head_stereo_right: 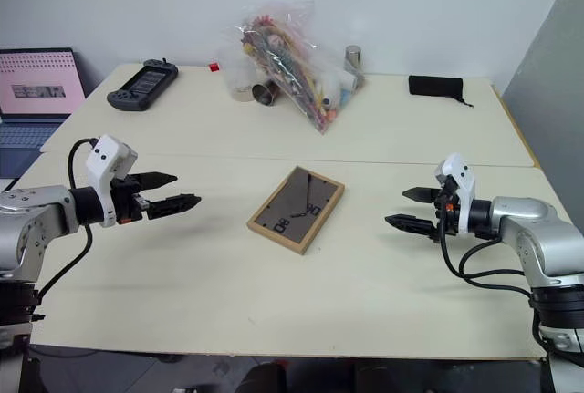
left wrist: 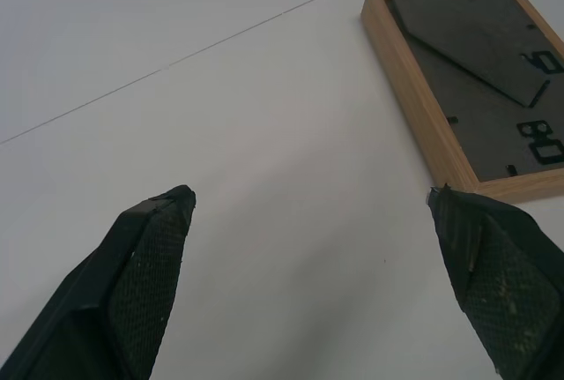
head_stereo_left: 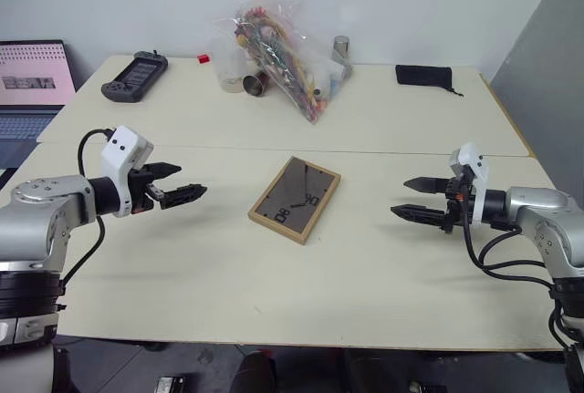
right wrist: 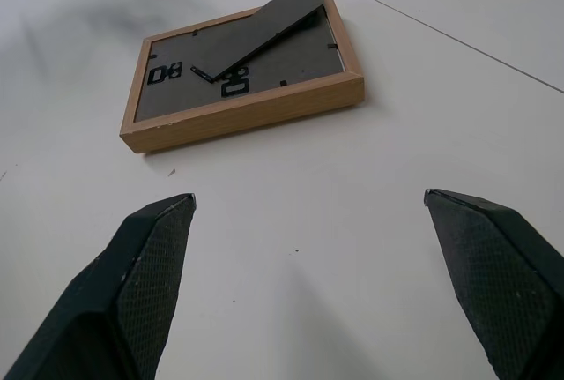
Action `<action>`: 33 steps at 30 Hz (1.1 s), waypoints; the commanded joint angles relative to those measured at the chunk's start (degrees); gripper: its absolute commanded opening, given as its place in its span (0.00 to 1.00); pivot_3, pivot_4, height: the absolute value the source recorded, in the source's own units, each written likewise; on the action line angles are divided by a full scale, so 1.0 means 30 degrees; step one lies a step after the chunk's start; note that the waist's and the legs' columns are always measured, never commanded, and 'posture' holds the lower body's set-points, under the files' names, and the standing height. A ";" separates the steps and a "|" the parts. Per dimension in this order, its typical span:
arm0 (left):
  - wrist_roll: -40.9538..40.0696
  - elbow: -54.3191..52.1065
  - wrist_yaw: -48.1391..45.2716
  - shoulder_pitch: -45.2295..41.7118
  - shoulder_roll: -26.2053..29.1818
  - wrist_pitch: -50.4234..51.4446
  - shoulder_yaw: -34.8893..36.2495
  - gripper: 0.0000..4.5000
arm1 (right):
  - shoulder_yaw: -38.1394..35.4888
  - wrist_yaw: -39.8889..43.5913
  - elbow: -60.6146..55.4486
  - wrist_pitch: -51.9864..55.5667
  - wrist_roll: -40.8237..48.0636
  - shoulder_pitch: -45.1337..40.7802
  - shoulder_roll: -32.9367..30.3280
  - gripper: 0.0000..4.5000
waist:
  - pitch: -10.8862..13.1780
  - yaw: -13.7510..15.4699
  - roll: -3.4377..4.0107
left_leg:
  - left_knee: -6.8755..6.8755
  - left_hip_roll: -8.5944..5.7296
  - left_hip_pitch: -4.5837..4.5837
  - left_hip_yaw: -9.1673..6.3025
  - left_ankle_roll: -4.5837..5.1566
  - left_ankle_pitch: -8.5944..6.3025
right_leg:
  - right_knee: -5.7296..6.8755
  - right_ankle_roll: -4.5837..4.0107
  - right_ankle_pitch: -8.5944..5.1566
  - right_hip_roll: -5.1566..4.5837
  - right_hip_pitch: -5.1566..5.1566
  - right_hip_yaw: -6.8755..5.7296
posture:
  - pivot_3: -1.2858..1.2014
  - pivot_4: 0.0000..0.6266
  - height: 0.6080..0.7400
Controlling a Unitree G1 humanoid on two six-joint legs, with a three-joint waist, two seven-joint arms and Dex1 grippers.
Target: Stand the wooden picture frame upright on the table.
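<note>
Picture frame (head_stereo_left: 295,199) lies back-up at worktop (head_stereo_left: 383,256) centre, long axis running 1 to 7 o'clock; left gripper (head_stereo_left: 179,187) at 9, right gripper (head_stereo_left: 412,199) at 3, roughly equidistant; both jaws apart, empty.

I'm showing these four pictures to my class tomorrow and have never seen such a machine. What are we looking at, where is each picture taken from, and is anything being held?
This is a two-armed humanoid robot. Two pictures come from cameras in its head, looking down over its arms; the other two come from cameras on its wrists, looking along each arm's black fingers. The left end effector and right end effector are both open and hold nothing. Between them the wooden picture frame lies flat, back panel up, on the table. At the far edge sit a plastic bag of items, a handheld controller, a black pouch and metal cups.
</note>
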 commanded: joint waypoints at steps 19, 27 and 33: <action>0.0058 0.0975 0.0068 -0.1114 -0.0434 -0.0829 -0.0233 0.83 | 0.0051 -0.0955 -0.0643 -0.0668 -0.0293 -0.0403 0.0385 0.81 | 0.0000 0.0002 0.0000 | 0.0006 0.0001 0.0001 -0.0001 0.0000 0.0001 | 0.0010 -0.0001 0.0001 0.0000 0.0000 -0.0001 | 0.52 0.24 1.00; 0.0754 0.1962 0.0456 -0.1996 -0.2032 -0.1902 -0.1516 0.45 | 0.1683 -0.2221 0.1158 -0.2553 -0.2346 -0.1084 0.1935 0.39 | -0.0002 0.0002 -0.0002 | 0.0020 0.0000 0.0002 -0.0006 0.0002 0.0003 | 0.0022 -0.0001 0.0002 0.0003 0.0003 -0.0007 | 0.52 0.24 1.00; 0.1661 0.2854 0.0750 -0.2400 -0.3431 -0.3160 -0.2590 0.13 | 0.2935 -0.3313 0.3511 -0.4293 -0.4371 -0.2353 0.3480 0.04 | -0.0002 -0.0001 -0.0001 | 0.0025 0.0000 0.0000 0.0000 0.0000 0.0004 | 0.0026 -0.0006 0.0005 0.0001 -0.0001 -0.0001 | 0.52 0.24 1.00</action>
